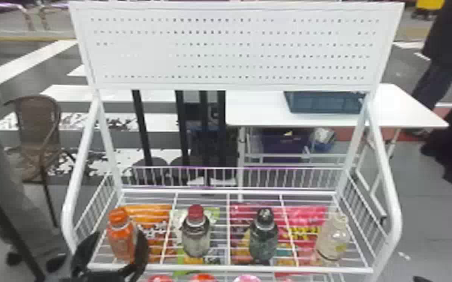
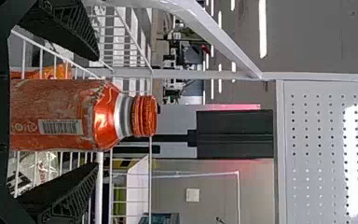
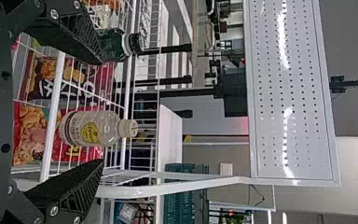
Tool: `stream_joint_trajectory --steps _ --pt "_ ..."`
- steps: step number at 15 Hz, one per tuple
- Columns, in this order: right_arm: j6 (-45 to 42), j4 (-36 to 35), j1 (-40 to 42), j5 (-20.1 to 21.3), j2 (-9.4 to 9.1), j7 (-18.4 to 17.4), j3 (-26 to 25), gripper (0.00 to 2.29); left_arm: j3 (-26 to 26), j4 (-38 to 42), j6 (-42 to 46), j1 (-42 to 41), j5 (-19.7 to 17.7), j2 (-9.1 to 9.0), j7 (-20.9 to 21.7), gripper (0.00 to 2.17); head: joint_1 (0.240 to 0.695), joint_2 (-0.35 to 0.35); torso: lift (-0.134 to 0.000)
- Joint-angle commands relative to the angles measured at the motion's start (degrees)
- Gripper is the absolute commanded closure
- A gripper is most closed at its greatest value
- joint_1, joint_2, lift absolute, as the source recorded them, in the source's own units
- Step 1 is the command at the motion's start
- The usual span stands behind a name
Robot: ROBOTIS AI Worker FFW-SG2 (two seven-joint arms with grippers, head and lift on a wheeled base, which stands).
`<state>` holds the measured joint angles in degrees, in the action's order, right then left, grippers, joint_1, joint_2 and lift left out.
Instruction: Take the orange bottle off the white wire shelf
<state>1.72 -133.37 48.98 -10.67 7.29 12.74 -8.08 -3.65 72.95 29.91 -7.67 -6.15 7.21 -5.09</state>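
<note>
Bright indoors; ceiling strips (image 2: 262, 29) lit, L wrist view; hard white glare on perf. panel (image 1: 232, 48), both wrist views; part washed out, head view.

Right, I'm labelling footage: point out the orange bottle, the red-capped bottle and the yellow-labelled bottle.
Orange bottle (image 2: 58, 105): left wrist view, on its body.
Red-capped bottle (image 1: 196, 213): head view, on its cap.
Yellow-labelled bottle (image 3: 89, 133): right wrist view, on its label.

Past the left edge of the white wire shelf (image 1: 214, 268), 1 brown wicker chair (image 1: 37, 116) is placed on grey floor (image 1: 435, 210) marked with white bands. Beyond the shelf's rear right corner, 1 dark teal crate (image 1: 323, 104) is held on 1 white table (image 1: 259, 112). The grey ceiling (image 2: 307, 37) is lit by strip lights (image 2: 263, 28).
</note>
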Motion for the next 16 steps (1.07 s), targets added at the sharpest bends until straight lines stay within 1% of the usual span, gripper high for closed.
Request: stream_joint_trajectory --steps 1,3,7,9,10,12,13,14,16 --pt "0.0 -0.22 0.24 0.04 0.0 0.0 -0.18 0.15 -0.22 -0.35 -1.93 1.34 0.09 0.0 0.78 0.09 0.499 0.0 0.0" --pt "0.0 -0.49 0.5 0.13 0.09 0.0 -0.27 0.15 -0.57 -1.4 -2.98 2.75 0.18 0.0 0.96 0.09 0.499 0.0 0.0" --pt "0.0 -0.66 0.85 0.04 0.27 0.0 -0.89 0.15 -0.57 -7.38 -3.68 6.7 0.26 0.09 1.57 0.09 0.499 0.0 0.0" --pt "0.0 -0.66 0.94 -0.05 0.35 0.0 -1.15 0.15 -0.22 -8.44 -3.68 7.32 0.18 0.18 1.48 0.1 0.499 0.0 0.0" --pt "0.0 -0.58 0.94 -0.14 0.44 0.0 -1.15 0.15 -0.13 -8.17 -3.68 7.23 0.0 0.18 1.13 0.17 0.499 0.0 0.0" --pt "0.0 -0.4 0.85 -0.14 0.44 0.0 -1.15 0.15 -0.13 -7.47 -3.68 6.53 -0.09 0.18 0.87 0.57 0.499 0.0 0.0" --pt "0.0 -0.22 0.68 -0.23 0.44 0.0 -1.15 0.15 -0.22 -7.21 -3.68 6.18 -0.09 0.18 0.6 0.73 0.499 0.0 0.0" --pt "0.0 -0.14 0.59 -0.23 0.44 0.0 -1.15 0.15 -0.22 -6.33 -3.68 5.56 -0.09 0.09 0.6 0.82 0.499 0.0 0.0" --pt "0.0 -0.05 0.33 -0.31 0.53 0.0 -1.06 0.15 -0.13 -3.69 -3.68 4.15 0.0 0.18 0.52 0.82 0.499 0.0 0.0"
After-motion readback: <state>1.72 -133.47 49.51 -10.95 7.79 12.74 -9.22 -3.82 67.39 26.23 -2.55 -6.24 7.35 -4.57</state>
